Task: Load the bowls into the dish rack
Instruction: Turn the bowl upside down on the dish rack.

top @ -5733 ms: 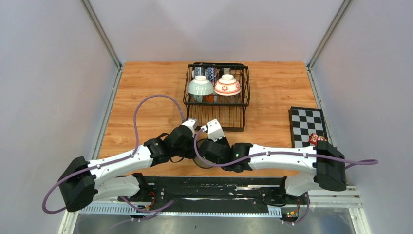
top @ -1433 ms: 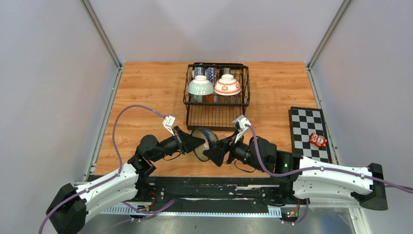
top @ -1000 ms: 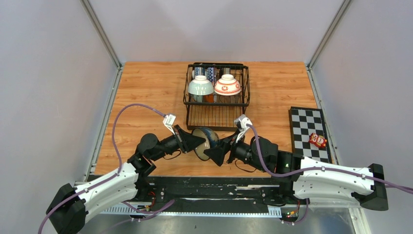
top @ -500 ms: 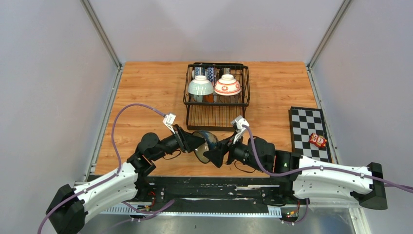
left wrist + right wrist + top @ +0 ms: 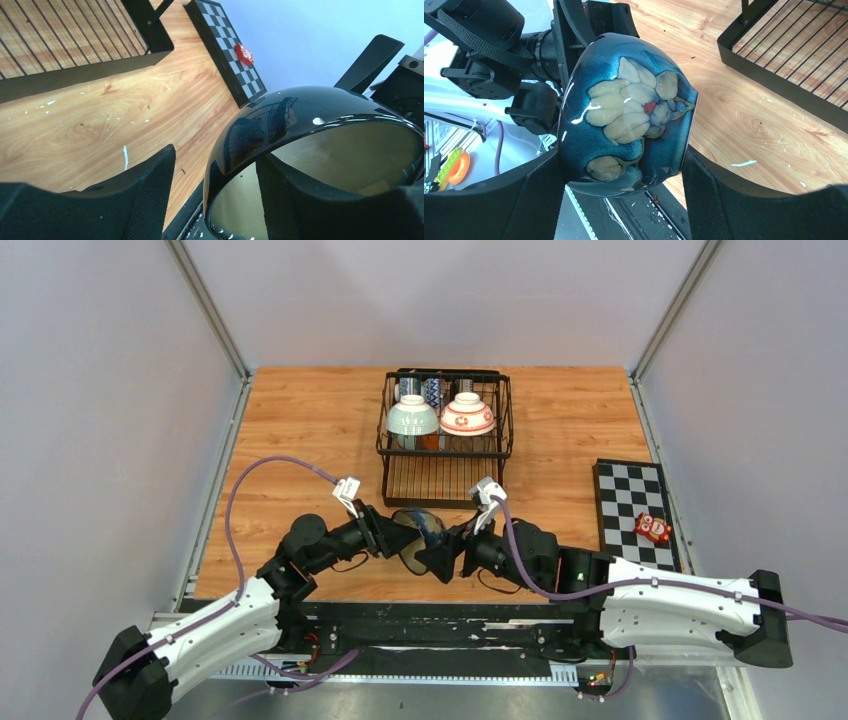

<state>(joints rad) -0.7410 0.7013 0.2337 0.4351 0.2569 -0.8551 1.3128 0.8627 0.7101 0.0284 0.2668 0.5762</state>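
A dark blue bowl (image 5: 417,531) with cream flowers (image 5: 624,110) hangs on its side above the table's front edge, between the two arms. My right gripper (image 5: 621,160) is shut on the bowl, one finger pressing each side. My left gripper (image 5: 215,160) is open around the bowl's rim (image 5: 300,112): one finger is inside the bowl, the other stands apart outside it. At the back stands the black wire dish rack (image 5: 383,445). It holds a pale green bowl (image 5: 412,417), a white-and-red bowl (image 5: 467,415) and blue-and-white cups (image 5: 432,390) behind them.
A black-and-white checkered board (image 5: 630,502) lies at the right with a small red toy (image 5: 652,529) on it. The rack's slotted base tier (image 5: 445,480) stretches toward the arms. Bare wooden table (image 5: 300,440) lies left of the rack.
My left gripper has opened and let go of the blue bowl's rim. The right gripper keeps the bowl, and both arms have drifted slightly left.
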